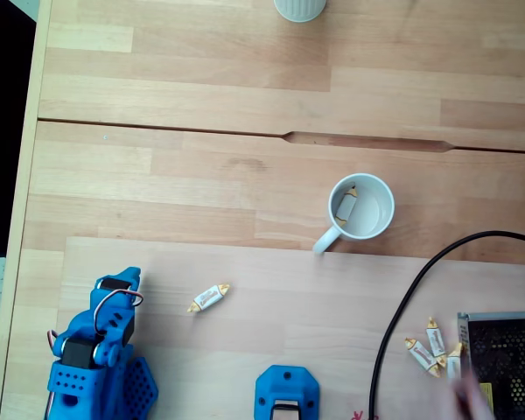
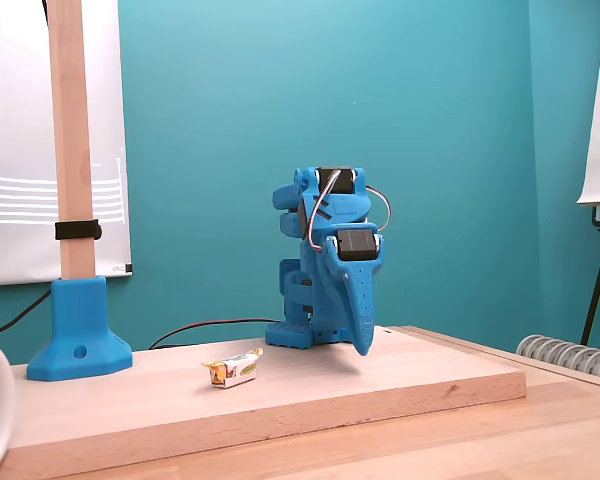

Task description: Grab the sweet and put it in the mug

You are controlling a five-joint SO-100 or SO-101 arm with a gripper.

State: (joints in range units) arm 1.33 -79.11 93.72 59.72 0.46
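Note:
A wrapped sweet (image 1: 208,297) (image 2: 232,370) with yellow twisted ends lies on the raised wooden board, a short way from the blue arm. Another sweet (image 1: 346,206) rests inside the white mug (image 1: 390,215), whose handle points toward the lower left in the fixed view from above. The arm is folded over its base. Its gripper (image 1: 128,282) (image 2: 361,345) hangs pointing down, just above the board, shut and holding nothing. It stands apart from the loose sweet and far from the mug.
Three more sweets (image 1: 429,346) lie beside a black mesh box (image 1: 506,359), with a blurred fingertip (image 1: 471,398) close by. A black cable (image 1: 411,297) curves across the board. A ribbed white cup (image 1: 299,9) sits at the far edge. A blue stand base (image 1: 286,394) (image 2: 78,335) holds a wooden post.

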